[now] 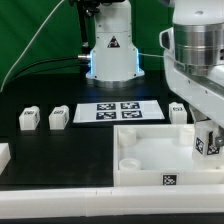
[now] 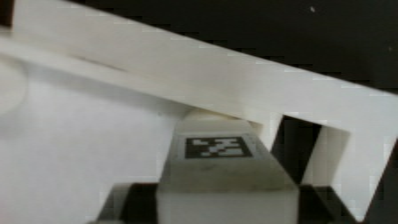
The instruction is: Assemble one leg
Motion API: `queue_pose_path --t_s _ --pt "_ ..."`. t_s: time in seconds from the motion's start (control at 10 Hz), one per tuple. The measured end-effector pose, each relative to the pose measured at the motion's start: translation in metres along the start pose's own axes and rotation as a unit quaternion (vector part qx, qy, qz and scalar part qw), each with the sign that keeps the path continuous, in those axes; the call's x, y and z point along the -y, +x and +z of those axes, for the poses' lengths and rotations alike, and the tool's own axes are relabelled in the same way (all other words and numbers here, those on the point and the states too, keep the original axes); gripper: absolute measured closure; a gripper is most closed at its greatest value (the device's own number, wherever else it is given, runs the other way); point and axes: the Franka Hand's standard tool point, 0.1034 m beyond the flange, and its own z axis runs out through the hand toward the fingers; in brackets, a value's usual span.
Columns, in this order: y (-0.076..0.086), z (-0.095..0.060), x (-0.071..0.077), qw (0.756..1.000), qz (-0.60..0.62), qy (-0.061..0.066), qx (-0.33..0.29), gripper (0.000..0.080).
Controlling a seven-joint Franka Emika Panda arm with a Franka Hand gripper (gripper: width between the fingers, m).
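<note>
My gripper [image 1: 207, 138] is shut on a leg [image 1: 205, 143], a small white block with a black-and-white tag. It holds the leg over the near corner of the large white tray [image 1: 150, 158] at the exterior view's right. In the wrist view the leg [image 2: 217, 150] sits between my dark fingers [image 2: 139, 202], tag face up, with the tray's white wall [image 2: 196, 75] running across behind it. Whether the leg touches the tray I cannot tell. Three more legs stand on the black table: two at the exterior view's left [image 1: 29, 119] [image 1: 58, 117] and one behind the tray [image 1: 177, 113].
The marker board [image 1: 118, 110] lies behind the tray, in front of the robot base [image 1: 110, 55]. A white piece [image 1: 3, 155] shows at the exterior view's left edge. The tray's front wall carries a tag [image 1: 170, 180].
</note>
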Motion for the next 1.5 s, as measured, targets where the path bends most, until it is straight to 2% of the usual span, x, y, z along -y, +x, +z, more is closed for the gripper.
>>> queue_pose_path --t_s 0.2,0.3,0.4,0.5,0.7,0.8,0.9,1.1,1.3,1.4,1.5 --pt "0.0003 0.0001 0.0001 1.0 0.003 0.001 0.001 0.0508" --pt "0.0001 0.0001 0.0001 1.0 -0.012 0.001 0.001 0.0413" --pt "-0.0001 0.0001 0.0001 1.0 -0.031 0.001 0.001 0.0274" --pt "-0.0008 0.0002 0.0001 1.0 -0.03 0.001 0.002 0.0189" --pt "-0.0005 0.0005 -0.0001 0.988 -0.153 0.0 0.001 0.0157" --pt "-0.0016 0.0024 -0.0014 0.977 -0.211 -0.007 0.002 0.0152" --pt "-0.0006 0.0032 -0.0013 0.956 -0.292 -0.015 0.001 0.0152" --pt "0.0043 0.0031 0.0007 0.916 -0.401 -0.021 0.0 0.015" --pt "0.0063 0.0007 0.0015 0.853 -0.52 -0.031 -0.006 0.015" --pt "0.0053 -0.0002 0.0026 0.84 -0.542 -0.031 -0.005 0.015" --pt "0.006 -0.0001 0.0028 0.805 -0.593 -0.031 -0.005 0.015"
